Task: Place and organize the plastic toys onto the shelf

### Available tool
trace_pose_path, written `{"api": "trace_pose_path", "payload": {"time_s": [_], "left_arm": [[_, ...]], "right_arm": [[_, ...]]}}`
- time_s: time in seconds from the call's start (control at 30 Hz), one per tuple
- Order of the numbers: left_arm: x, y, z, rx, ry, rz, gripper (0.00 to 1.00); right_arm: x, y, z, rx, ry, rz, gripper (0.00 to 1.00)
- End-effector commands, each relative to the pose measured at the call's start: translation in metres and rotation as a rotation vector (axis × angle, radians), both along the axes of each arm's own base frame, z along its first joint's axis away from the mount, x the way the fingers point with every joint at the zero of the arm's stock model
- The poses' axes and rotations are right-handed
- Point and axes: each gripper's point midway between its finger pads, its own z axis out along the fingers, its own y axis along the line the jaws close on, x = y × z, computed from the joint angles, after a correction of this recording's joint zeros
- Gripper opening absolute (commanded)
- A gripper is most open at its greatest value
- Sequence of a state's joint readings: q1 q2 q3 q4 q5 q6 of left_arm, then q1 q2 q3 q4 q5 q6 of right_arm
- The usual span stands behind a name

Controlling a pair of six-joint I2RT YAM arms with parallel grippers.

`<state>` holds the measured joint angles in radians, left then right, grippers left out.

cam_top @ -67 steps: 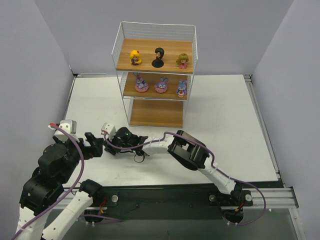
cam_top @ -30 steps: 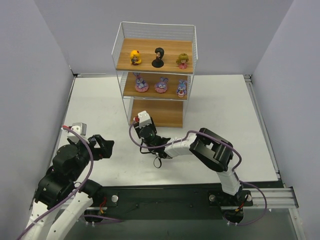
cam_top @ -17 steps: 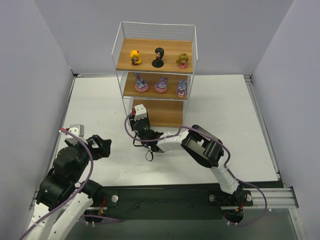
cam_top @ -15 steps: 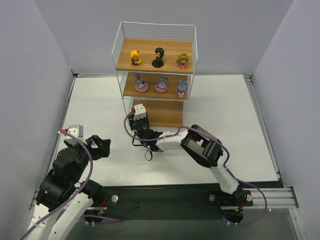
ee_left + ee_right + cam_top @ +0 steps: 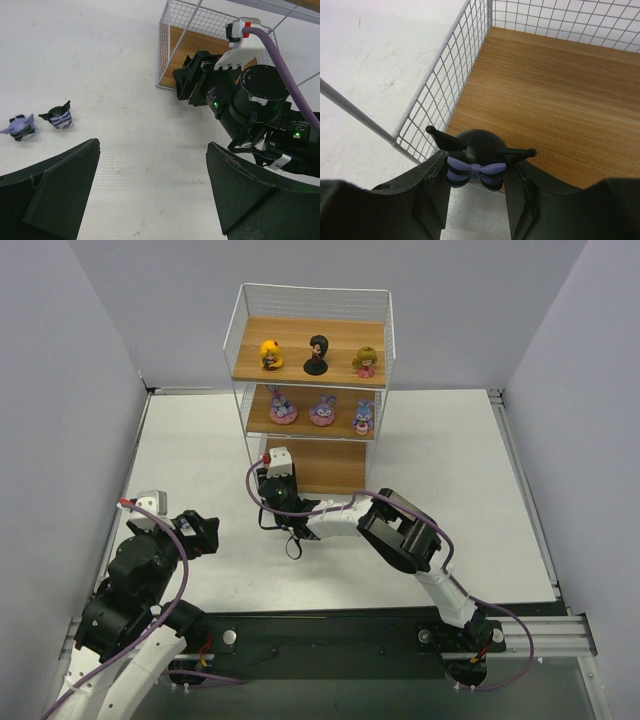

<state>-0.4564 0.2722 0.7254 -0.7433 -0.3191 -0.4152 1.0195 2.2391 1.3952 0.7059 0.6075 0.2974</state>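
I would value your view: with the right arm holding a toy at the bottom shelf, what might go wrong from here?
1. The dark toy in the right gripper sits close beside the left wire wall of the shelf; its pointed ears could snag the mesh.
2. It appears to sit at the front edge of the bottom board, so if released here it may tip off onto the table.

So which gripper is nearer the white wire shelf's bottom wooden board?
Right. The right gripper, holding a dark purple-bowed toy, is at the board's front-left corner; the left gripper hangs open, farther away.
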Motion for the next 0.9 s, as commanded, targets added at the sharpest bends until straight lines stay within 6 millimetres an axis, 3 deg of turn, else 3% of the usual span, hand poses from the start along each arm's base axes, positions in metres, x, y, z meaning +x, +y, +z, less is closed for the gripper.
{"api": "trace_pose_path", "payload": {"time_s": [0.0,0.63,0.87], "left_arm": [[0.005,0.000,0.011,-0.008,-0.047,0.011,0.97],[0.006,0.004,0.009,-0.003,-0.044,0.030,0.97],[0.006,0.005,0.009,-0.001,-0.044,0.034,0.97]], "right_arm": [[0.010,0.000,0.006,0.057,-0.011,-0.062,0.18],[0.021,0.001,0.002,0.056,0.007,-0.092,0.19],[0.026,0.005,0.002,0.038,0.030,-0.106,0.25]]}}
